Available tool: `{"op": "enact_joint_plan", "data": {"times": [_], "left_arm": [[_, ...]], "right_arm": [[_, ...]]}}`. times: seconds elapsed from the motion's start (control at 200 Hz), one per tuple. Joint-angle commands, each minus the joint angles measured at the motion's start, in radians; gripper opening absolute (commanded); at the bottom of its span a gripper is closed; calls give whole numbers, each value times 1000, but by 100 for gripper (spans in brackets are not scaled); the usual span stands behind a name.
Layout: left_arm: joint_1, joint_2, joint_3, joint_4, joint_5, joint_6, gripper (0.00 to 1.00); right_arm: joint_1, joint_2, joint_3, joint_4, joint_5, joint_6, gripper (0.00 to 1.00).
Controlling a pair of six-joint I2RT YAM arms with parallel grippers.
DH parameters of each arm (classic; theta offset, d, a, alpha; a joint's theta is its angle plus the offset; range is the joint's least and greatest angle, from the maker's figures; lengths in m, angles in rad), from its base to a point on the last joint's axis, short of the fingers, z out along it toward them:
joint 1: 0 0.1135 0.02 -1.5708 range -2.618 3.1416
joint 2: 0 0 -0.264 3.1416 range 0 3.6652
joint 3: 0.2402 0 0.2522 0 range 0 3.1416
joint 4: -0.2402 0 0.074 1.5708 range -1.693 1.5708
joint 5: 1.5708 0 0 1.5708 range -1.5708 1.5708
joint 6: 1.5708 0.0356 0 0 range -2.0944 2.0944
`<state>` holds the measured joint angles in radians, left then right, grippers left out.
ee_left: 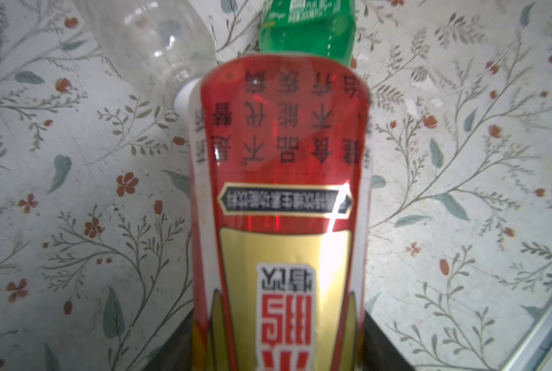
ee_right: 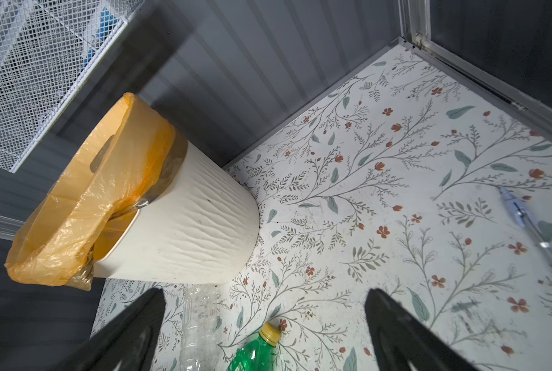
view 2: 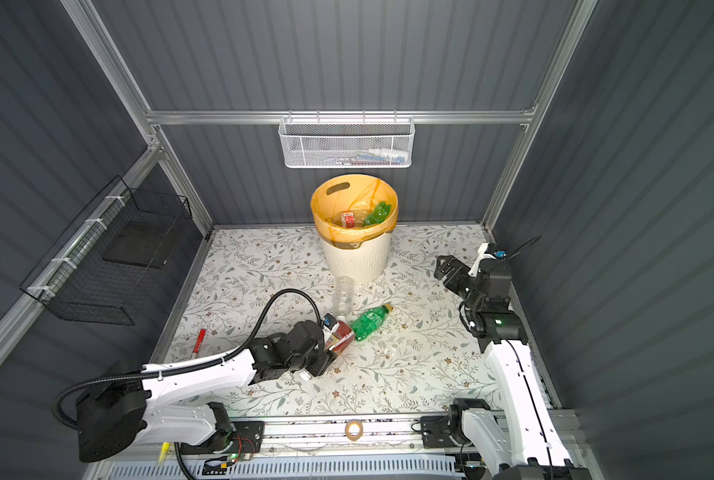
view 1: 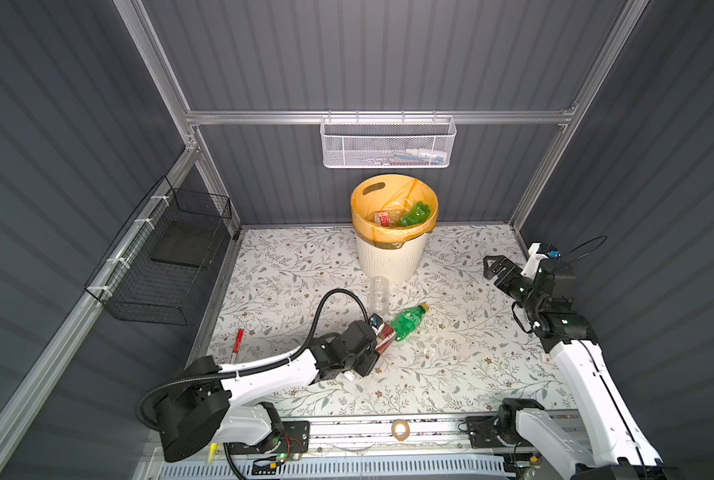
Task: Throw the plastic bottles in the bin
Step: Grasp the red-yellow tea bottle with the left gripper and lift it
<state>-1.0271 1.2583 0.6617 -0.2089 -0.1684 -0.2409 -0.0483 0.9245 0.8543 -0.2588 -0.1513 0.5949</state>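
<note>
My left gripper (view 1: 377,344) (ee_left: 281,351) is shut on a bottle with a red and gold label (view 1: 385,332) (view 2: 341,335) (ee_left: 281,192), low over the floral table. Just beyond it lie a clear bottle (view 1: 379,295) (ee_left: 159,41) (ee_right: 201,324) and a green bottle with a yellow cap (view 1: 407,321) (view 2: 370,321) (ee_right: 255,353). The cream bin (view 1: 388,262) (view 2: 355,262) (ee_right: 188,225), lined with an orange bag, stands at the back. Inside it are a green bottle (view 1: 418,214) and a red-labelled one (view 1: 382,218). My right gripper (view 1: 494,267) (ee_right: 265,295) is open and empty, raised at the right.
A white mesh basket (view 1: 388,143) hangs on the back wall above the bin. A black wire basket (view 1: 168,257) hangs on the left wall. A red pen (view 1: 236,345) lies at the table's left, a clear pen (ee_right: 531,231) at its right, a tape roll (view 1: 400,430) on the front rail.
</note>
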Motion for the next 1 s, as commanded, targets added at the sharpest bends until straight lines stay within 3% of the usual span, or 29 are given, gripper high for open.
{"op": "enact_joint_plan", "data": {"times": [0.0,0.215,0.43,0.67,0.861,0.996], "left_arm": [[-5,-81,24,-50,-52,-7,60],[-4,-282,92,-21,-226,42,60],[-4,-439,70,283,-418,211,59],[-4,-542,113,544,-395,469,58],[-4,-708,39,796,-346,540,60],[-4,-709,97,811,-277,600,61]], "right_arm": [[-4,8,-16,5,-14,9,99],[-4,48,-8,-37,-50,-36,98],[-4,53,-68,-3,-68,-3,98],[-3,59,-106,4,-59,-9,97],[-4,54,-109,6,-48,-8,97],[-4,49,-91,-9,-37,-19,97]]}}
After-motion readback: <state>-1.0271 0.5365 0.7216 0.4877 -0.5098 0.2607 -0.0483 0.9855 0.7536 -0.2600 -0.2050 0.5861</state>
